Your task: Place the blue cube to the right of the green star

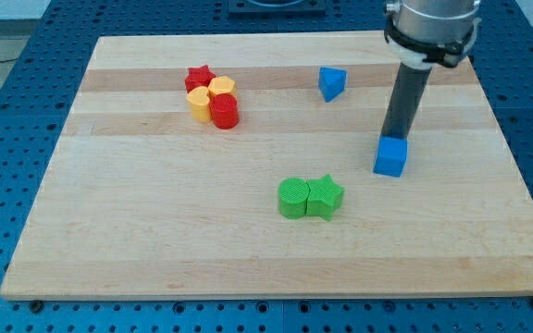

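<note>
The blue cube (390, 156) sits on the wooden board at the view's right. The green star (325, 196) lies lower and to the left of it, touching a green round block (293, 198) on its left side. My tip (394, 137) stands just behind the blue cube, at its top edge, touching or nearly touching it. The rod rises from there to the arm at the view's top right.
A blue triangular block (332, 82) lies at the top middle. A cluster at the top left holds a red star (199, 77), two yellow blocks (200, 103) and a red cylinder (225, 110). The board's right edge (507, 157) is well away from the cube.
</note>
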Motion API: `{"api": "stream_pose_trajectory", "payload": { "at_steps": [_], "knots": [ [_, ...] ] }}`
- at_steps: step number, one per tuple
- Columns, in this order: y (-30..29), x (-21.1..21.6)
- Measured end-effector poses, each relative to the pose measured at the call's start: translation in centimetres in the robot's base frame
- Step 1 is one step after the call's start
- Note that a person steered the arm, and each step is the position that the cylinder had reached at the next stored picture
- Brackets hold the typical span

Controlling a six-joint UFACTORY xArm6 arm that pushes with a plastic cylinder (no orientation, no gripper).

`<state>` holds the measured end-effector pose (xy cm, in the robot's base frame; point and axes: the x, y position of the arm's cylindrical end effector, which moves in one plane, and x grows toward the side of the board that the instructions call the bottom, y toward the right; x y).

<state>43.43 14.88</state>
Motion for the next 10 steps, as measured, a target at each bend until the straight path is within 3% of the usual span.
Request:
{"api": "stream_pose_trajectory", "payload": {
  "at_steps": [5, 10],
  "knots": [
    [2.1, 8.0],
    [-1.2, 8.5]
  ]
}}
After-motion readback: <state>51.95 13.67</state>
